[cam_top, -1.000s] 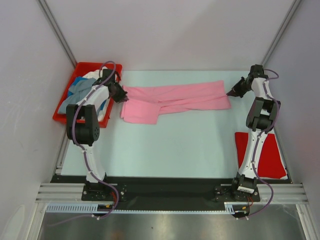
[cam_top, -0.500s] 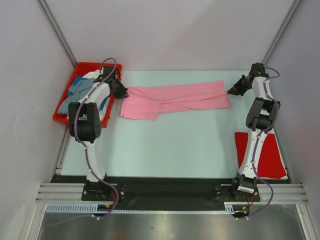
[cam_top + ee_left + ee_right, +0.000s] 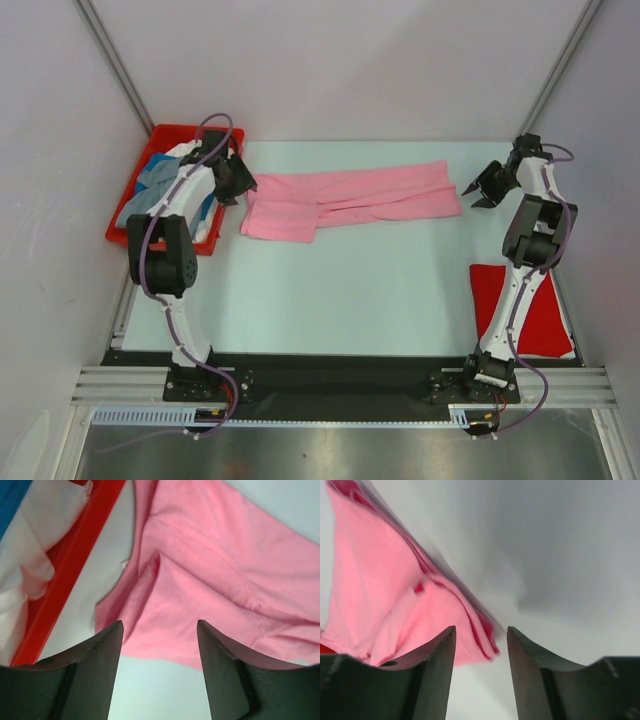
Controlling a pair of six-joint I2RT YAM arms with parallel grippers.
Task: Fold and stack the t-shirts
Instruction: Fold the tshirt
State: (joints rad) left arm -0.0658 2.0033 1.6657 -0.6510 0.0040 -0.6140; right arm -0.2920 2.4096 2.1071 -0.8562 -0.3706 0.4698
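My left pincer (image 3: 160, 672) stands wide open with nothing between its fingers. The pink t-shirt (image 3: 210, 575) lies spread on the table (image 3: 350, 290) just ahead of and below its tips, though I cannot tell whether they touch the cloth. On the left of that pincer's wrist view runs the wall of the red bin (image 3: 75, 565). Beyond the wall are a white t-shirt (image 3: 25, 565) and a corner of a blue t-shirt (image 3: 10, 495). My right pincer (image 3: 480, 672) is parted too, less widely, and also holds nothing. The other end of the pink t-shirt lies ahead and to the left of its fingers, clear of both. From above, this pincer sits just beside the pink cloth's right end, apart from it. A red t-shirt (image 3: 535, 310) lies flat on the table well behind it, toward that arm's base.
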